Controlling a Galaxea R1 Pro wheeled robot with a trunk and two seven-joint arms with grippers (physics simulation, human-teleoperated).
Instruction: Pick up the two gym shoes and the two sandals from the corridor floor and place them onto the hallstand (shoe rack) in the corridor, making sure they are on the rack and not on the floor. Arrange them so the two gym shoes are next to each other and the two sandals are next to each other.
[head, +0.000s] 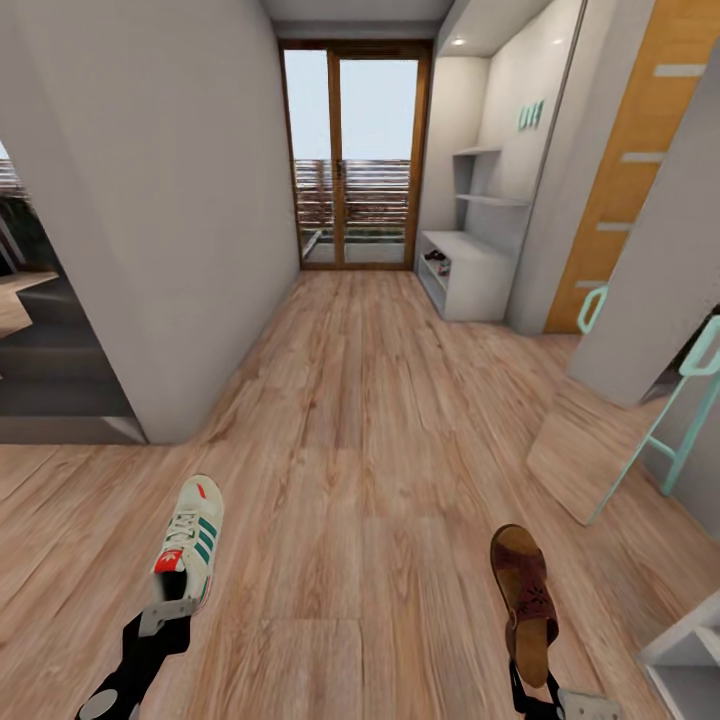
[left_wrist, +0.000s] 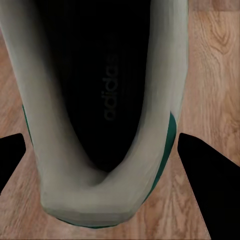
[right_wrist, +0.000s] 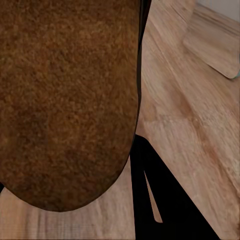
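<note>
each hand carries one shoe down the corridor toward the shoe rack (head: 470, 275).

the left hand (head: 165, 615) pinches the sneaker (head: 190, 540) at its heel, toe pointing away from the hand; the right hand (head: 535, 690) pinches the sandal (head: 522, 590) by its heel end. both seem light; the sneaker's soft collar may bend, the sandal's sole looks stiffer and could slip. the wooden floor (head: 370, 420) ahead of both hands is open, the rack far ahead on the right hand's side, walls close on both sides.

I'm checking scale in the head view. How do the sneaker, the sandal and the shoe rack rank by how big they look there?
1. Shoe rack, largest, though farthest.
2. and 3. Sneaker and sandal: they look alike, no ranking.
</note>
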